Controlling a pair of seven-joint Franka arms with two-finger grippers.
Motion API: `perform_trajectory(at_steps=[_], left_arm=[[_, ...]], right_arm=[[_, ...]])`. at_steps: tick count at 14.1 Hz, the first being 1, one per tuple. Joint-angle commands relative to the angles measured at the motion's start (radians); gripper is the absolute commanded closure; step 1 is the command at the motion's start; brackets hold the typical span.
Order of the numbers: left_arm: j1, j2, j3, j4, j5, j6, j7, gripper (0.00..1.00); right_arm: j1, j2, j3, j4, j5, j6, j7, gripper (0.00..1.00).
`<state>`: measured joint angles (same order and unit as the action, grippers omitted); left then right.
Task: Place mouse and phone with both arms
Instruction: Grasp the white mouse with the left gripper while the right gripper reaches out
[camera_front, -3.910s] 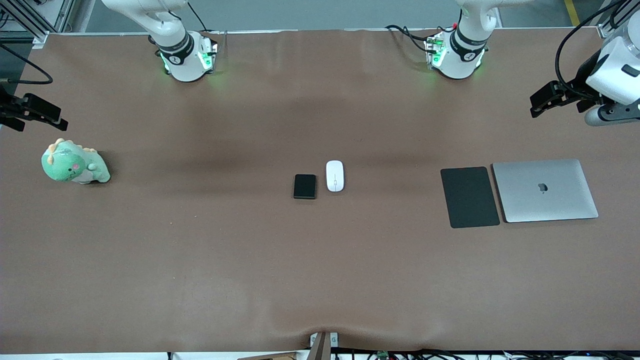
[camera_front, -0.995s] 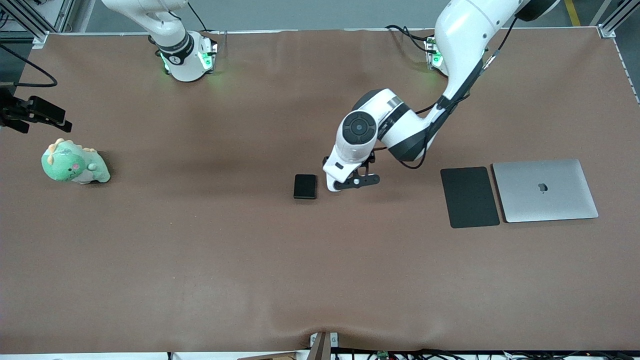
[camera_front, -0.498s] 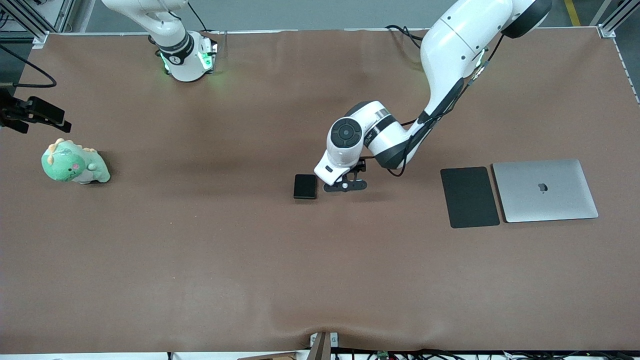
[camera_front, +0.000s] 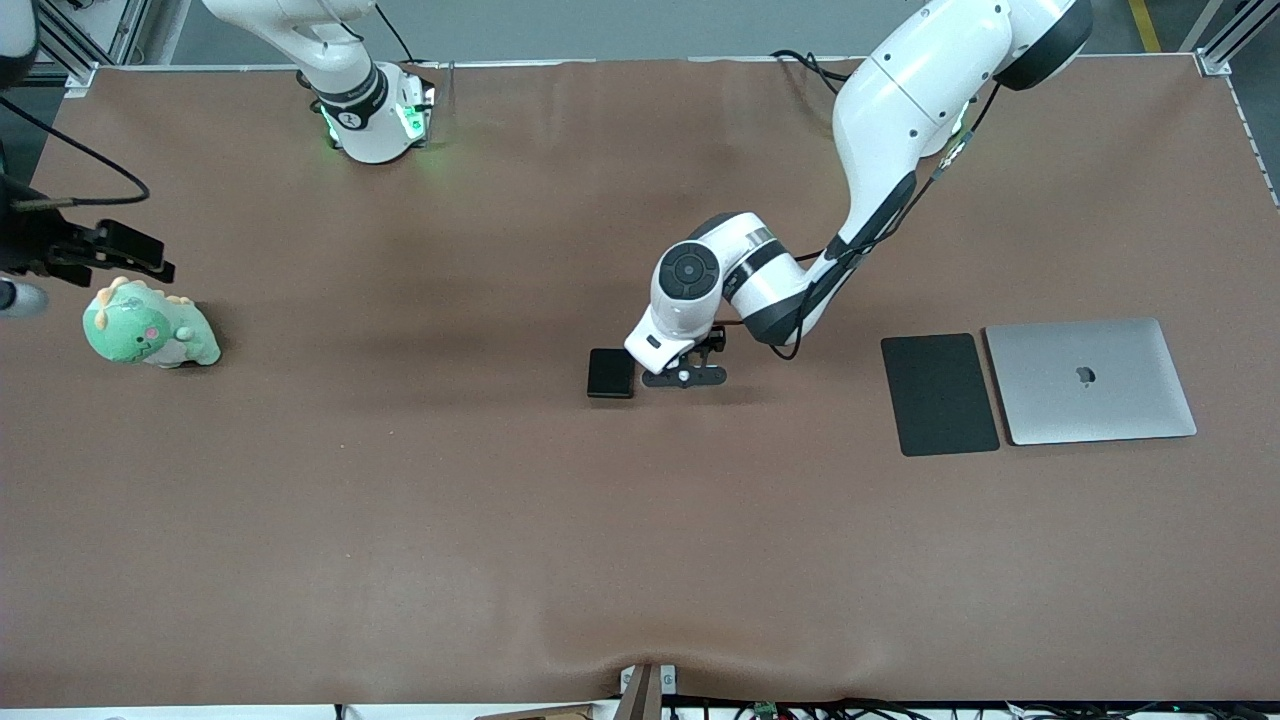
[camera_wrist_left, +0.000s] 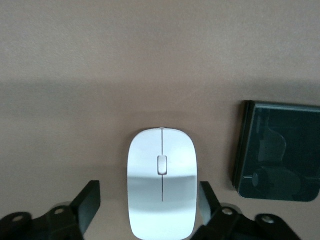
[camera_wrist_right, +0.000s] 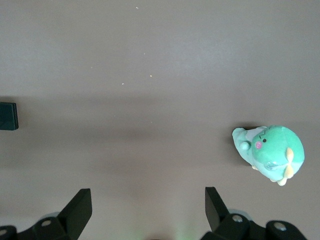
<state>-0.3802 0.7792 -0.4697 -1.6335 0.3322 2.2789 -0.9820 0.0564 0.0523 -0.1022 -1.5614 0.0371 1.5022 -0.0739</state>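
Observation:
The white mouse (camera_wrist_left: 161, 182) lies on the brown table between the fingers of my left gripper (camera_wrist_left: 148, 194). The jaws stand open, one finger close beside the mouse and the other with a clear gap. In the front view the left gripper (camera_front: 682, 375) is low at the table's middle and its wrist hides the mouse. The black phone (camera_front: 610, 372) lies flat beside it toward the right arm's end, also seen as the phone (camera_wrist_left: 277, 150) and, at a picture edge, the phone (camera_wrist_right: 8, 116). My right gripper (camera_front: 140, 256) hangs open over the table's right-arm end with nothing between its fingers (camera_wrist_right: 82, 206).
A green dinosaur plush (camera_front: 150, 325) sits near the right gripper; the plush (camera_wrist_right: 270, 152) shows in the right wrist view too. A flat black mat (camera_front: 938, 393) and a closed silver laptop (camera_front: 1090, 380) lie side by side toward the left arm's end.
The left arm has come from the table's end and settled down over the mouse, and its fingers have narrowed toward it. The right gripper has shifted slightly toward the plush.

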Motion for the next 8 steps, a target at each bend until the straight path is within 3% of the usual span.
perform_trajectory(at_steps=[1,8], left_arm=[[-0.016,0.028,0.003,0.021,0.031,0.020,-0.029,0.18],[-0.029,0.048,0.008,0.020,0.045,0.054,-0.030,0.27]], right_arm=[[-0.001,0.006,-0.004,0.027,0.012,-0.010,-0.004,0.00],[0.005,0.006,-0.004,0.026,0.012,-0.020,-0.003,0.00]])
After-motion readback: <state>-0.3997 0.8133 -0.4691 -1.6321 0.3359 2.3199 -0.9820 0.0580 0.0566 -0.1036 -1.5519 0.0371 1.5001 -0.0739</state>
